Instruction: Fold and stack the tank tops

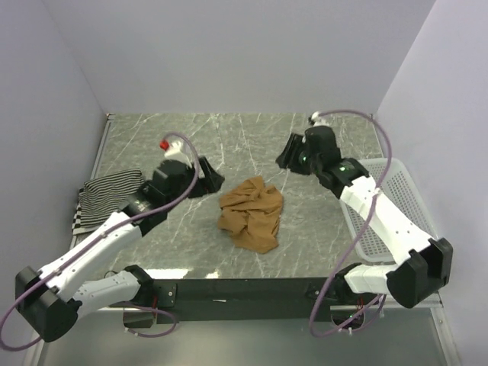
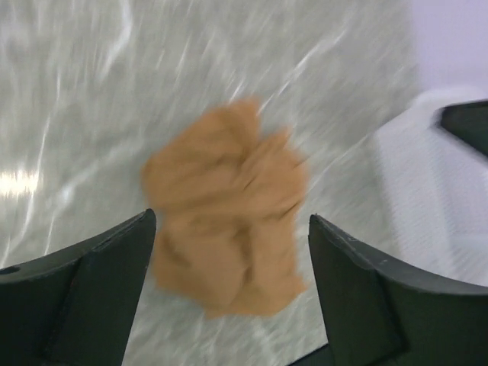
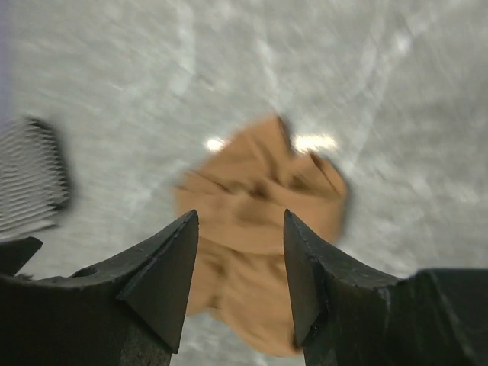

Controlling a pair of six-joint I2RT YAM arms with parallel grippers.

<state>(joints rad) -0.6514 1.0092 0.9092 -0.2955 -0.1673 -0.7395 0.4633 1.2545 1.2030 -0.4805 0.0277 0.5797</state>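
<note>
The plain tan-brown tank top (image 1: 252, 213) lies crumpled in a heap on the marble table's middle; it also shows blurred in the left wrist view (image 2: 225, 206) and the right wrist view (image 3: 259, 221). A striped tank top (image 1: 107, 194) lies folded at the left edge, partly under my left arm; I cannot tell whether another top lies beneath it. My left gripper (image 1: 206, 181) is open and empty, raised left of the tan top. My right gripper (image 1: 288, 156) is open and empty, raised to its upper right. Both wrist views show open jaws with the tan top between them below.
A white plastic mesh basket (image 1: 396, 206) stands at the right edge, partly under my right arm, and shows in the left wrist view (image 2: 427, 198). Pale walls close the table on three sides. A black bar (image 1: 244, 290) runs along the near edge.
</note>
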